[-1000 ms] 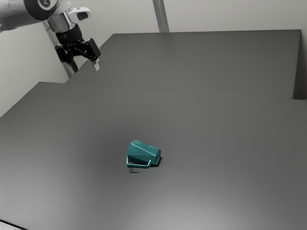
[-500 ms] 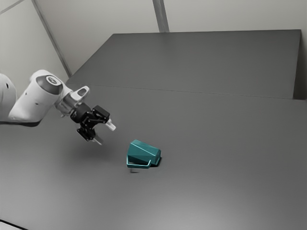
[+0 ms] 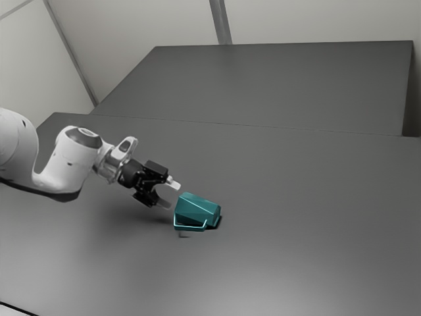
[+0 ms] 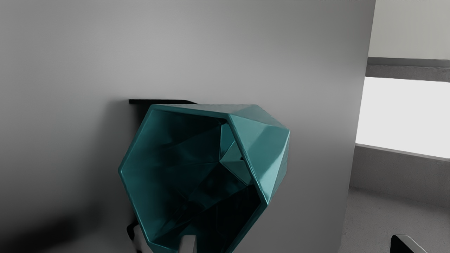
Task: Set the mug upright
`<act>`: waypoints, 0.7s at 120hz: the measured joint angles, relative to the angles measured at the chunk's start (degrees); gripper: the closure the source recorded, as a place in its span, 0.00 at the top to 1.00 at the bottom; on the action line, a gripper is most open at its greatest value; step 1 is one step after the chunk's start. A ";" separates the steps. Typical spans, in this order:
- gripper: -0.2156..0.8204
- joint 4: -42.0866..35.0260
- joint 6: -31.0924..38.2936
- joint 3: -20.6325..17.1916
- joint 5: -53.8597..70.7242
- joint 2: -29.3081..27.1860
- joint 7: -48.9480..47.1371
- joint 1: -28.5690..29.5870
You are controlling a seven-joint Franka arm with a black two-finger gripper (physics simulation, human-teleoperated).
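Observation:
In the exterior view the teal faceted mug [image 3: 198, 209] lies on its side on the dark table, its mouth toward the gripper and its handle on the side nearer that camera. The gripper [image 3: 168, 193] is open, its fingertips just off the mouth on the exterior view's left. From the hand, the mug [image 4: 260, 140] presents its hollow inside, and the gripper [image 4: 296, 244] has one fingertip overlapping the mouth's rim and the other well off to the side of the mug. Whether that overlapping fingertip touches the mug I cannot tell.
The grey tabletop [image 3: 296, 197] extends around the mug. A raised dark panel [image 3: 276, 85] stands beyond it in the exterior view. Past the table's edge, the wrist view has a pale wall and a bright opening.
The arm has come down from the upper left and moved toward the exterior view's right, bringing the open gripper close to the mug's mouth. The mug has not moved.

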 joint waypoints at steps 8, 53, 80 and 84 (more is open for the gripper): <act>0.79 -0.91 0.17 -0.45 -1.98 0.15 1.44 0.07; 0.79 -1.74 1.87 -4.17 -9.75 2.15 7.01 -0.44; 0.44 -1.74 2.44 -4.59 -10.95 2.23 8.83 -0.48; 0.37 -1.74 2.45 -4.60 -10.98 2.22 8.96 -0.48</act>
